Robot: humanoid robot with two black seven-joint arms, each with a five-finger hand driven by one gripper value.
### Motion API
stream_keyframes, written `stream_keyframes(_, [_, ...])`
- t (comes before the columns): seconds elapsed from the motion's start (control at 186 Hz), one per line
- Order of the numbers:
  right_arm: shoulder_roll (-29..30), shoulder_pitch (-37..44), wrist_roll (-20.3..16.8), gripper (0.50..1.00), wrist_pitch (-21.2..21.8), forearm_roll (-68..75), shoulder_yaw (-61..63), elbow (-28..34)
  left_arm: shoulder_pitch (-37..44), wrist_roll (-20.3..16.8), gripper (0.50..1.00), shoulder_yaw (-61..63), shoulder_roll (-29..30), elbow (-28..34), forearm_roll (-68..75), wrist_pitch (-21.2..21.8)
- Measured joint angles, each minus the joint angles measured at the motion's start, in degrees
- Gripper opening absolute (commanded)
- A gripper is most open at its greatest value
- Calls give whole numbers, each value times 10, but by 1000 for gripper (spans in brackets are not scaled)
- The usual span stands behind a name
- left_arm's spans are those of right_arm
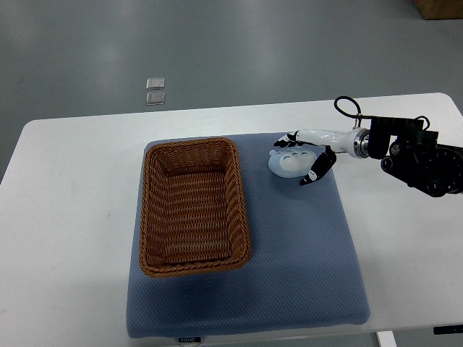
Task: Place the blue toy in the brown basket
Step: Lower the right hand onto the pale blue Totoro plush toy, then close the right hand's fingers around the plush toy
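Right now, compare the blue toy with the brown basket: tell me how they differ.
The pale blue rounded toy is far smaller than the brown woven wicker basket. The toy looks soft and matte; the basket is ribbed weave. The right hand is around the toy, while nothing touches the basket, which holds nothing. The toy lies right of the basket. Both rest on the blue-grey padded mat.

I see the blue toy (288, 163), a pale blue rounded piece, lying on the mat just right of the brown basket's far right corner. The brown basket (194, 207) is a rectangular wicker one, upright and open, nothing inside it.
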Motion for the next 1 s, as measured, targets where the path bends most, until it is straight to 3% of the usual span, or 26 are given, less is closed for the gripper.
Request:
stream_keyframes(0.166, [0,-1,0,885,0,0,0,0,0,0,1000,0,0,0,0,0])
stream_keyframes(0.509, [15,-6,0,500,-10,0,-3,0,0,0,1000,0,0,0,0,0])
stream_keyframes(0.82, [15,-4,10,500,-13,6,5,0,0,0,1000,0,0,0,0,0])
stream_keyframes(0.997, [9,-2,33,500,-20,12,10,1,0,0,1000,0,0,0,0,0])
